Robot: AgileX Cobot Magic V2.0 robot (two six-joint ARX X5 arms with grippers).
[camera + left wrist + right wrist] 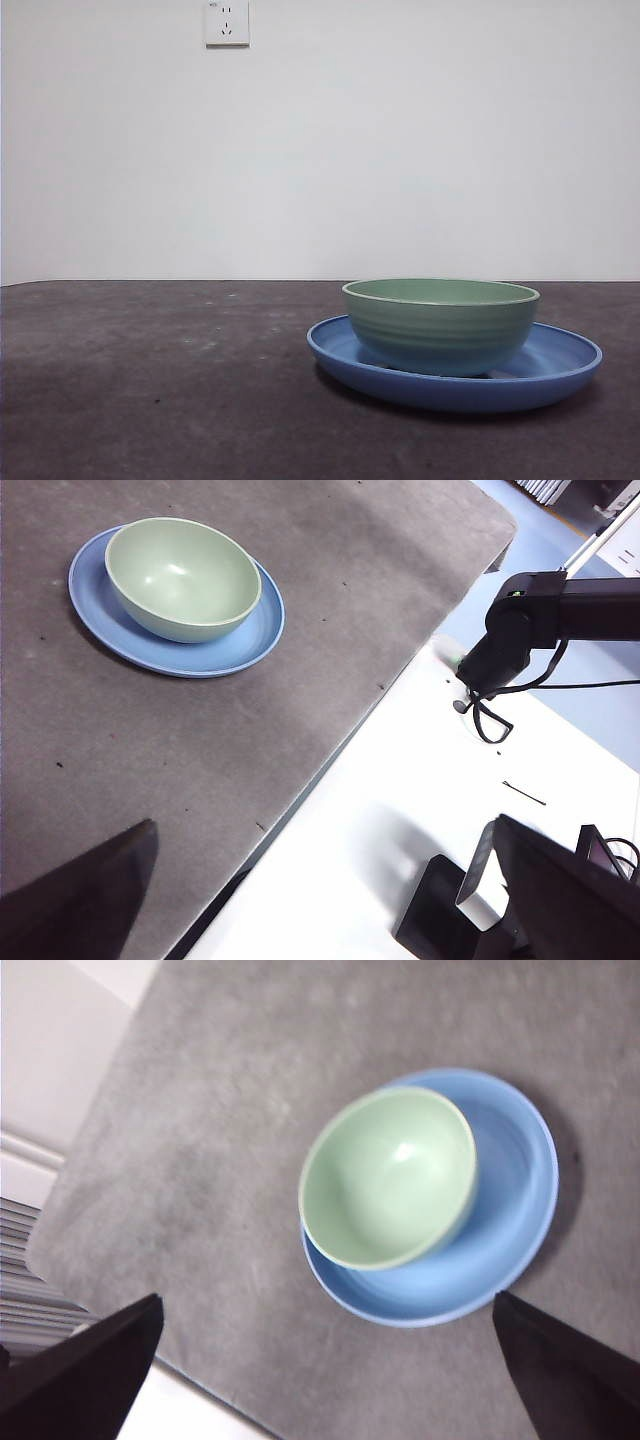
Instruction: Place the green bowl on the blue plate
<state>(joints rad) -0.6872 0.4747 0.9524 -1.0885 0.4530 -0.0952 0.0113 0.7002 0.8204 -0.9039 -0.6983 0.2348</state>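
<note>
The green bowl [441,325] sat upright inside the blue plate [560,372], off-centre toward one rim, on the grey bench [150,380], while the right gripper [320,1380] hung above it, jaws spread wide and empty, nearer than the left.

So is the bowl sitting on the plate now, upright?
Yes. The bowl stands upright on the plate, off-centre, opening up and empty. No hand touches it.

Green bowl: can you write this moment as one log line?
green bowl: upright on blue plate, off-centre | left gripper: open, away | right gripper: open, above
</note>
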